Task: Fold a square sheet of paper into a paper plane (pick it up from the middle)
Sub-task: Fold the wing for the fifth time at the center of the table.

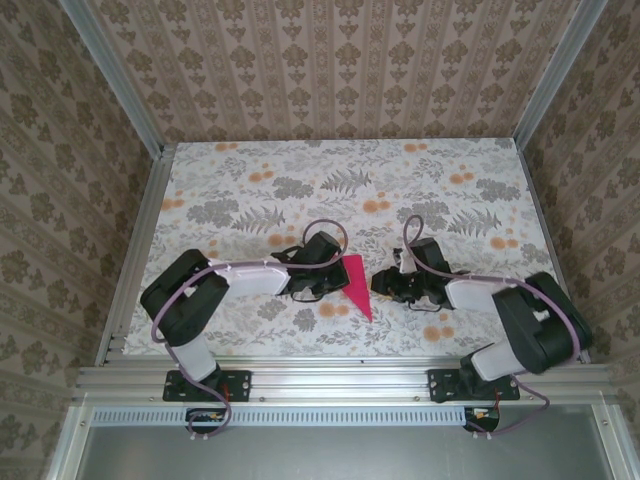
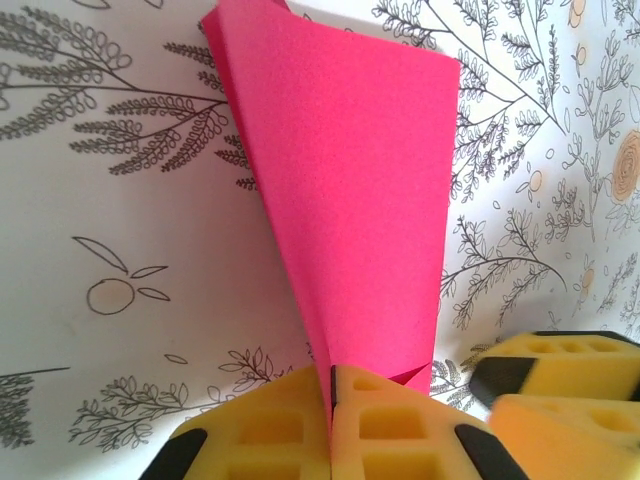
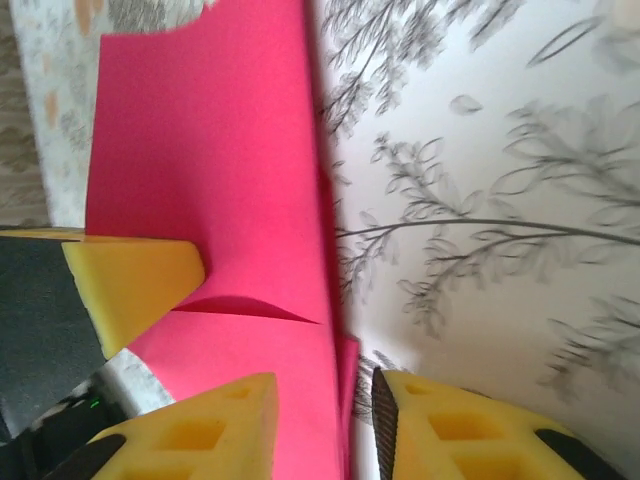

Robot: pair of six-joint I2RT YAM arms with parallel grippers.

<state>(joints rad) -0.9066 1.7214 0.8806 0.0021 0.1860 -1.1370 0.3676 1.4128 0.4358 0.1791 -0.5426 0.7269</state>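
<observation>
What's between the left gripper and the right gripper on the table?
The folded pink paper, seen in the top view. The left gripper is shut on it; the right gripper stands open around its edge in the right wrist view.

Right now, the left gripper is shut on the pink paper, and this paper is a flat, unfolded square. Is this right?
Not quite. The left gripper is indeed shut on the pink paper, but the paper is not a flat, unfolded square. It is folded into a narrow tapered wedge with layered edges, pinched partway along its side. The left wrist view shows this.
</observation>
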